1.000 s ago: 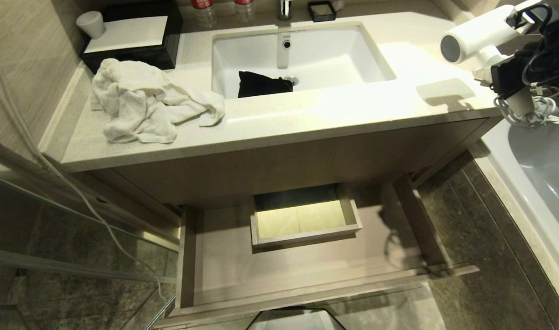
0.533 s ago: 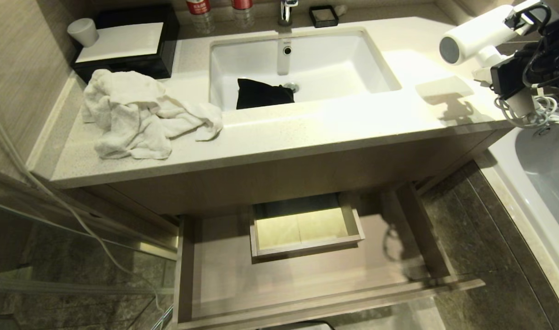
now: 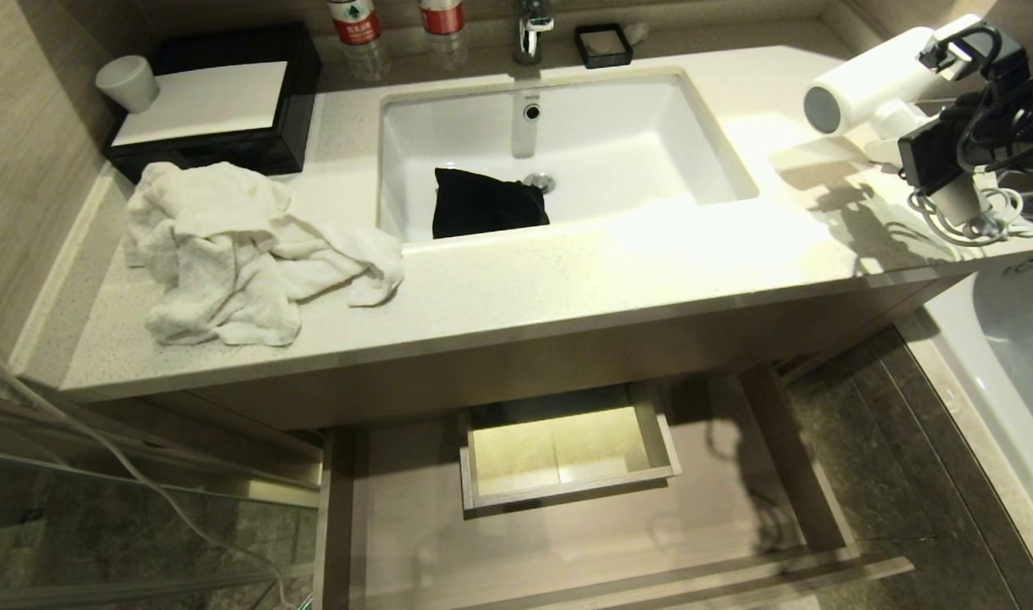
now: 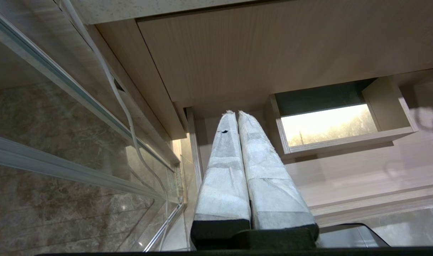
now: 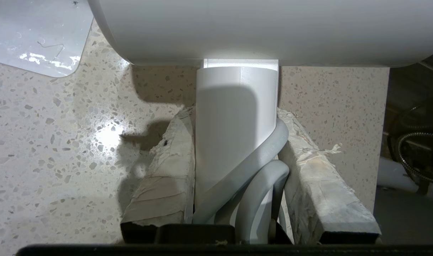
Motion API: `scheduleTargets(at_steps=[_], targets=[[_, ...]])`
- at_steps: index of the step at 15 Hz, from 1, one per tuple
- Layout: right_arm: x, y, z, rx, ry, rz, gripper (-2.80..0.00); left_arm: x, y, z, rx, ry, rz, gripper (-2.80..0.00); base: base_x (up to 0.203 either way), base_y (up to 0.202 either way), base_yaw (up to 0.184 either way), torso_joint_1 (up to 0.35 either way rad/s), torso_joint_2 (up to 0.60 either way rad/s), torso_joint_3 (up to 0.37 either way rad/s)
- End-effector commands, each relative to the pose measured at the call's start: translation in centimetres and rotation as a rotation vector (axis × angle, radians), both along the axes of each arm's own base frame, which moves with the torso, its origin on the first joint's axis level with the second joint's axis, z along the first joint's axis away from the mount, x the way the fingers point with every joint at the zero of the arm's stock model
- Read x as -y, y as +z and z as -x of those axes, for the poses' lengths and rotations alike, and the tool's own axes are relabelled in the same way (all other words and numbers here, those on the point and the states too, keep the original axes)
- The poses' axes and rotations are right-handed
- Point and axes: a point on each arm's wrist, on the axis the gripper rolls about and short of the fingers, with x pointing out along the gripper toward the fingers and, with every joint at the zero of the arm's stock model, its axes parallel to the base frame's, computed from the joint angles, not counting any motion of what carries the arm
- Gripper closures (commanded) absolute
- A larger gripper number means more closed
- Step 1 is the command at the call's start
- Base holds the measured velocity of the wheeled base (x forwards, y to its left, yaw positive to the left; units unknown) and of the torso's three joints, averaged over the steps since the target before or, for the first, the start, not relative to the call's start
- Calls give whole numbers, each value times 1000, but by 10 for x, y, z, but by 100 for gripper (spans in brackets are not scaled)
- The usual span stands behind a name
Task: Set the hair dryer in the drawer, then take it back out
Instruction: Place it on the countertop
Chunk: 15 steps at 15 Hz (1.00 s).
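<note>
hair dryer [image 3: 870, 76] above speckled countertop [image 3: 618, 271]

One hair dryer [image 3: 863, 76], one drawer [image 3: 567, 542], one towel [image 3: 228, 254], two bottles [image 3: 351, 30], one cup [image 3: 128, 83].

A speckled tabletop [image 3: 618, 263] is carrying a crumpled white towel [image 3: 228, 254], lying well apart from the jaws.

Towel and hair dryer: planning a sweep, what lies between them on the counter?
In the head view, the sink holding a black cloth lies between the towel and the hair dryer.
</note>
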Motion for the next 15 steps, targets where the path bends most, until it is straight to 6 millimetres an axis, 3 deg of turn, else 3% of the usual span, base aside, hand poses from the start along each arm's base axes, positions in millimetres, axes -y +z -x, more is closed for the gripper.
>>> scheduleTargets(at_steps=[1, 7, 12, 13, 15], targets=[[2, -11, -12, -52, 4, -2, 0, 0, 0, 0, -1, 0, 0, 0, 0, 0, 0, 36, -21, 32], [7, -34, -43, -105, 32, 39, 0, 0, 0, 0, -1, 0, 0, 0, 0, 0, 0, 0, 0, 0], [11, -35, -53, -82, 58, 45, 0, 0, 0, 0, -1, 0, 0, 0, 0, 0, 0, 0, 0, 0], [10, -36, -54, -82, 69, 44, -280, 0, 0, 0, -1, 0, 0, 0, 0, 0, 0, 0, 0, 0], [10, -34, -53, -74, 94, 46, -280, 0, 0, 0, -1, 0, 0, 0, 0, 0, 0, 0, 0, 0]])
